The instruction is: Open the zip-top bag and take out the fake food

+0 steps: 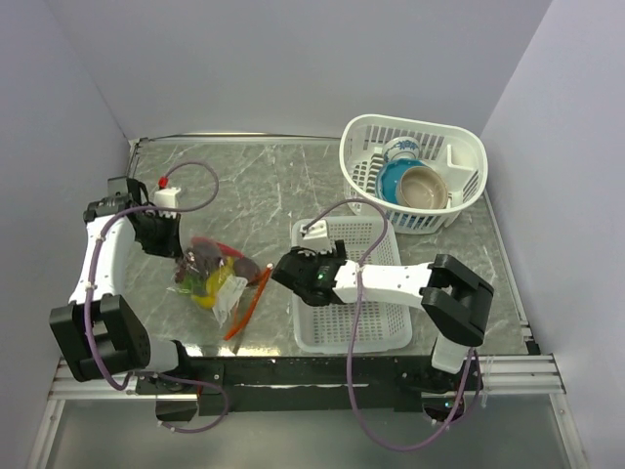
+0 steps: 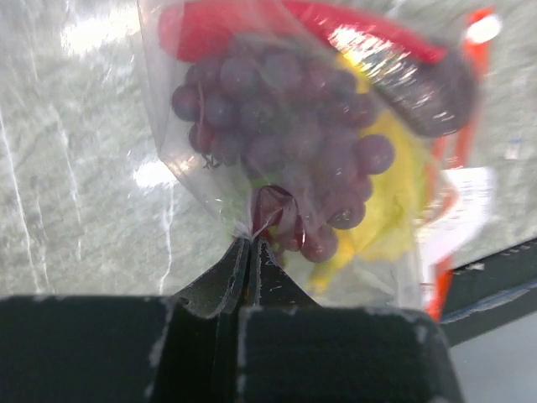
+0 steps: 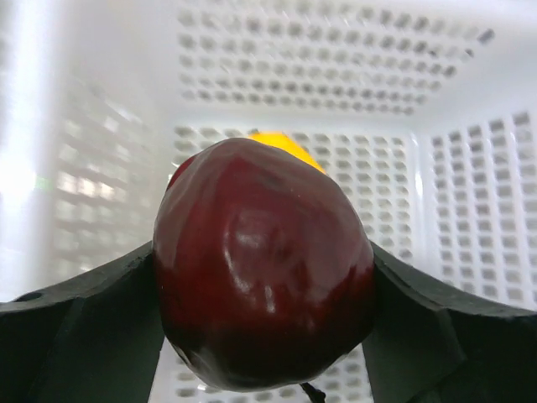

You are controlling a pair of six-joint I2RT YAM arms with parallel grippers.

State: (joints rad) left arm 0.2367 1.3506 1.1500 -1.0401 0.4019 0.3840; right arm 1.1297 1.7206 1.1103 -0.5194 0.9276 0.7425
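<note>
Apple out, clasped by wide-jawed right gripper in centre basket — grapes, banana left inside zip-top bag, its corner pinched by tight-closed left gripper.

Overhead; both wrists close, apparently downward

Hidden, cropped and blurred around my tools

In my right wrist view the dark red apple fills my right tool, hiding all but a sliver of a yellow fruit, and the white basket is a blur. I cannot tell whether the pads press the apple or only flank it. From above, over the white basket, that tool covers the apple. In my left wrist view the zip-top bag runs off the top edge, cutting a red piece. The grapes are soft, and the yellow shapes behind them merge.
</note>
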